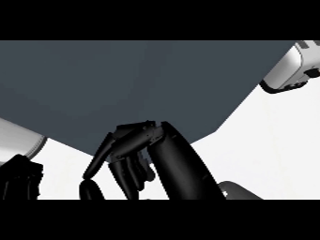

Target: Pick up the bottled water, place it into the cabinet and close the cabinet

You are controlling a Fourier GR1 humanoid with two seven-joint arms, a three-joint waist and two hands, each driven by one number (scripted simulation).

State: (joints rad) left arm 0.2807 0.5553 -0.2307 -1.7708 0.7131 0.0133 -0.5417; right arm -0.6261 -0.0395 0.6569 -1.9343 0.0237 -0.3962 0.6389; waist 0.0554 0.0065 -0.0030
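Note:
The dark grey cabinet door (121, 84) fills most of the head view, and its lower edge slants down to the centre. My right hand (145, 150) is at that edge, its fingers bent and pointing down past the door's edge, holding nothing. My left hand (10, 180) shows only as a black shape at the lower left, away from the door. No bottled water shows anywhere. The cabinet's inside is hidden behind the door.
A silver toaster (297, 65) stands at the upper right, next to a strip of wood-coloured surface. White counter (280, 140) spreads to the right of the door. A light grey rounded object (10, 136) sits at the left edge, partly under the door.

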